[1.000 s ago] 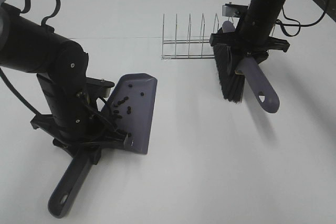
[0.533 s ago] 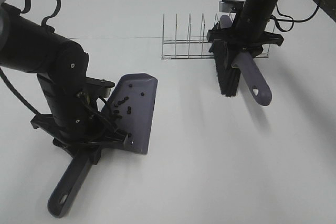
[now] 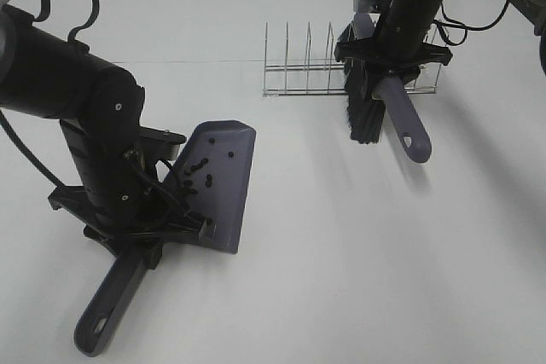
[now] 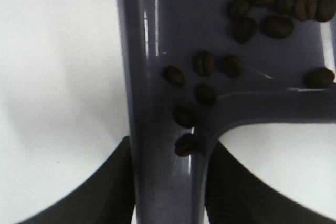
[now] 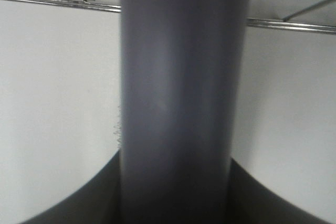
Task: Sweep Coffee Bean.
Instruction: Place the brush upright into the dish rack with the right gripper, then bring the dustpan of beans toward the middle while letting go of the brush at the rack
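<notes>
The grey-purple dustpan (image 3: 217,185) rests on the white table at the left, with several coffee beans (image 3: 199,172) lying in its tray. The left wrist view shows the beans (image 4: 205,80) close up on the pan (image 4: 157,35). My left gripper (image 3: 141,236) is shut on the dustpan's handle (image 3: 111,304). My right gripper (image 3: 388,57) is shut on the brush handle (image 3: 401,121) and holds the brush in the air, black bristles (image 3: 361,108) hanging down in front of the wire rack. The handle (image 5: 178,103) fills the right wrist view.
A wire rack (image 3: 307,70) stands at the back of the table, right behind the brush; its rods (image 5: 63,2) show in the right wrist view. White tabletop (image 3: 358,253) lies between dustpan and brush.
My right arm has carried the brush back towards the wire rack, slightly leftwards. The left arm and the dustpan have barely moved.
</notes>
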You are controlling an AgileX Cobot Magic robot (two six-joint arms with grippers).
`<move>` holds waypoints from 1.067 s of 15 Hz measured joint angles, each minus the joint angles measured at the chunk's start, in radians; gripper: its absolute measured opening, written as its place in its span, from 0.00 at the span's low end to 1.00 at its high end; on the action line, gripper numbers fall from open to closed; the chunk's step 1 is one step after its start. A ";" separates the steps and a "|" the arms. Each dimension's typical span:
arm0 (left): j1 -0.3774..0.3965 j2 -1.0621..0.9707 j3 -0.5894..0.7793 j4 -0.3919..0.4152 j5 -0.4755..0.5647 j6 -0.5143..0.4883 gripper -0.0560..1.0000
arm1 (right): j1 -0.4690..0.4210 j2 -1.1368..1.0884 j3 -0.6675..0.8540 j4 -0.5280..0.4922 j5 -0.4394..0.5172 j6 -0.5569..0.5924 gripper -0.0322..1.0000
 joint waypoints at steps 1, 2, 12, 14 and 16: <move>0.000 0.000 0.000 0.000 0.001 0.000 0.35 | -0.002 0.000 -0.003 0.005 0.001 -0.004 0.28; 0.000 0.000 0.000 0.000 0.001 0.002 0.35 | -0.002 0.002 -0.009 0.008 0.002 -0.004 0.28; 0.000 0.000 0.000 0.000 0.004 0.002 0.35 | -0.017 -0.022 -0.050 0.038 0.000 0.020 0.69; 0.000 0.000 0.000 0.000 0.004 0.002 0.35 | -0.017 -0.067 -0.050 0.080 0.001 0.020 0.69; 0.000 0.000 -0.002 0.000 0.004 0.002 0.35 | -0.017 -0.127 -0.034 0.164 -0.001 0.010 0.70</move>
